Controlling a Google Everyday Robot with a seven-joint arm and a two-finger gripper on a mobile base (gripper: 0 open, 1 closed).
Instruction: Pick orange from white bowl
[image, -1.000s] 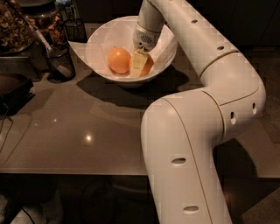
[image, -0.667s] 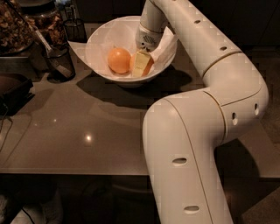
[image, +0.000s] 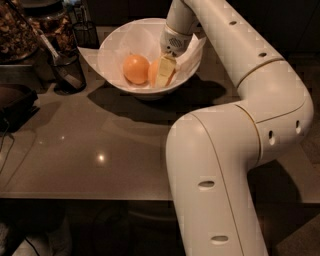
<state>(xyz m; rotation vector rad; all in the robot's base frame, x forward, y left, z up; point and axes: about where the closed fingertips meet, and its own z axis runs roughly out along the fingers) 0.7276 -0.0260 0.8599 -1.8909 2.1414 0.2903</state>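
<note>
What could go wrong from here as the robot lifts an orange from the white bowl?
The gripper sits in the white bowl against the right orange, close beside the left orange; either round fruit might roll away. The paper liner under them could snag and lift too.

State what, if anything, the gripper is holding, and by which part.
Nothing. The gripper is down in the white bowl, against the right-hand orange, but does not hold it.
</note>
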